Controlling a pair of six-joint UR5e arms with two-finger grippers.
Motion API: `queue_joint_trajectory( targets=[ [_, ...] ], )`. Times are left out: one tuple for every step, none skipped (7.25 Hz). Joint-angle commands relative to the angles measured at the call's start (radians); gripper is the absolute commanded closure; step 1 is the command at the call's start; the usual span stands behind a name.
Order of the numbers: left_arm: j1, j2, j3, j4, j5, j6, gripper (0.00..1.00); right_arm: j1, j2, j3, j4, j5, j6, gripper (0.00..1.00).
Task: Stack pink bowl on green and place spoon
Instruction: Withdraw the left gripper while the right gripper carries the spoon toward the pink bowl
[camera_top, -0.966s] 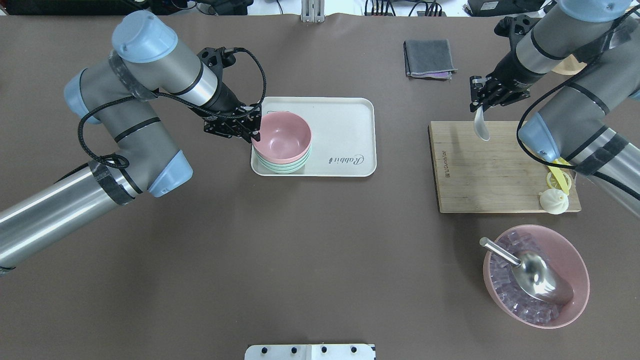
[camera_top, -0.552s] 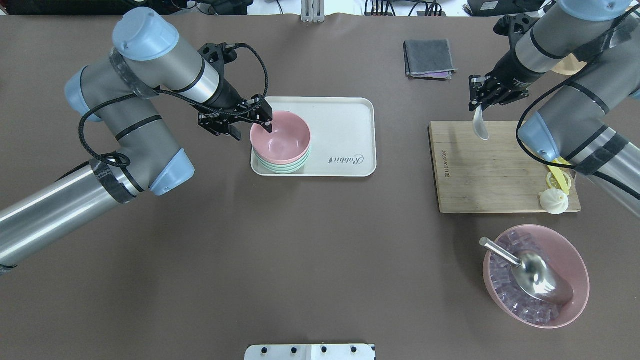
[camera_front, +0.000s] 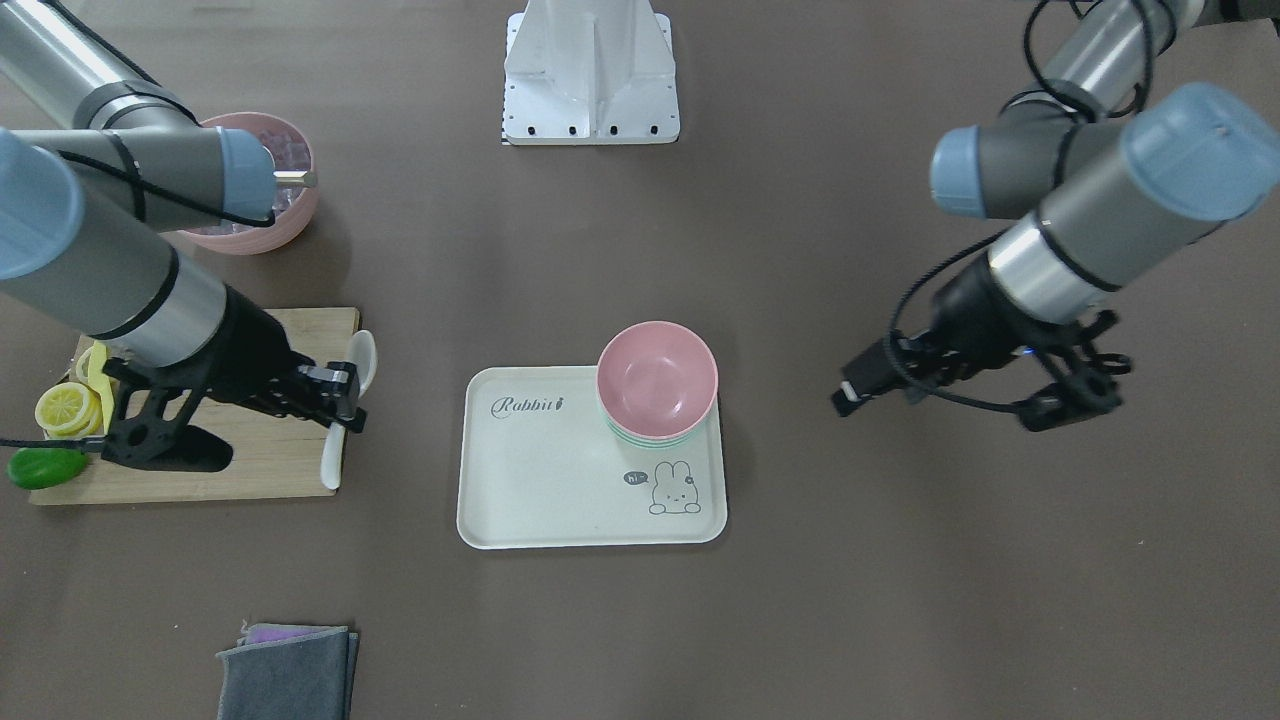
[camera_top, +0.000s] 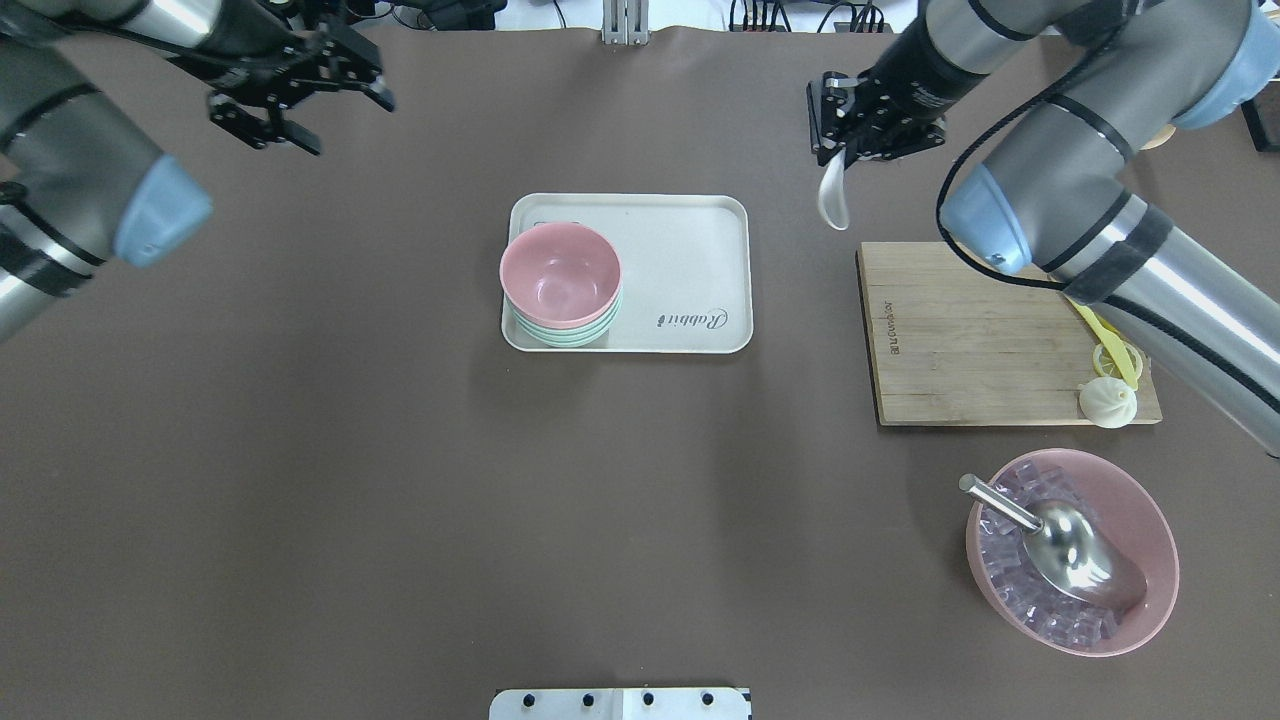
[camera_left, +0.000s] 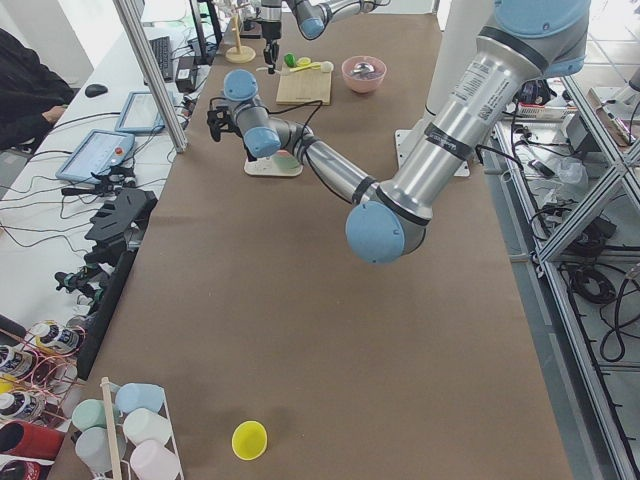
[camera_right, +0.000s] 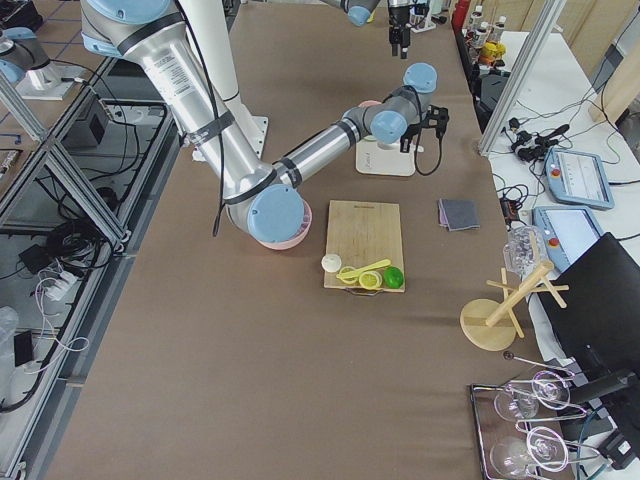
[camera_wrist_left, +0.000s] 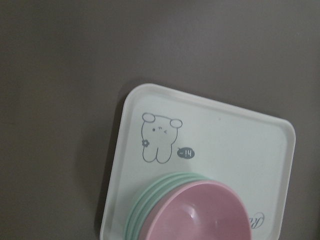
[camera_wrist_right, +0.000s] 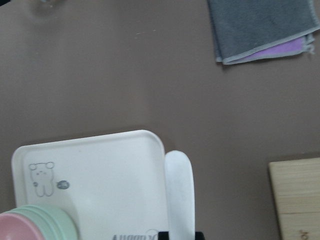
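Quick look at our setup: the pink bowl (camera_top: 560, 272) is sitting nested on top of the green bowls (camera_top: 562, 338), and the whole stack is on the near-left corner of the cream tray (camera_top: 690, 250) as the overhead view shows it, with the rest of the tray bare apart from its rabbit print. Our left gripper (camera_top: 348, 125) is well off to the far left of the table, lifted above it, jaws spread wide with nothing between them; its wrist camera looks down on the tray and the stack. Our right gripper (camera_top: 835, 148) has its jaws clenched on the handle of the white spoon (camera_top: 832, 203), so the spoon hangs in the air with its oval end pointing down. From overhead it shows over bare table between the tray and the wooden cutting board (camera_top: 960, 330), and the right wrist camera has it just beside the tray's corner, not touching the bowls. On the board we've got lemon slices, a yellow knife and a little dumpling at the far end, and the big pink bowl of ice (camera_top: 1150, 560) with the steel scoop (camera_top: 1060, 540) sits nearer the robot.
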Motion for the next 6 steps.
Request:
queue_joint_trajectory(
  targets=[
    [-0.130,0.218,-0.054,-0.013,-0.028,0.275,0.03,-0.135,0.127,-0.009,0.004,-0.150,0.175,1.00],
    [-0.141,0.267,-0.054,-0.028,-0.025,0.339,0.03,-0.193,0.160,-0.023,0.007,-0.230,0.200,1.00],
    [-0.144,0.286,-0.055,-0.030,-0.018,0.347,0.03,-0.239,0.194,-0.059,0.012,-0.310,0.231,1.00],
    [-0.144,0.286,-0.058,-0.030,-0.020,0.342,0.03,-0.284,0.232,-0.108,0.024,-0.376,0.233,1.00],
    [-0.144,0.288,-0.058,-0.030,-0.018,0.341,0.03,-0.301,0.238,-0.148,0.070,-0.401,0.233,1.00],
    [-0.144,0.289,-0.057,-0.030,-0.018,0.344,0.03,-0.315,0.246,-0.170,0.084,-0.420,0.233,1.00]
  ],
)
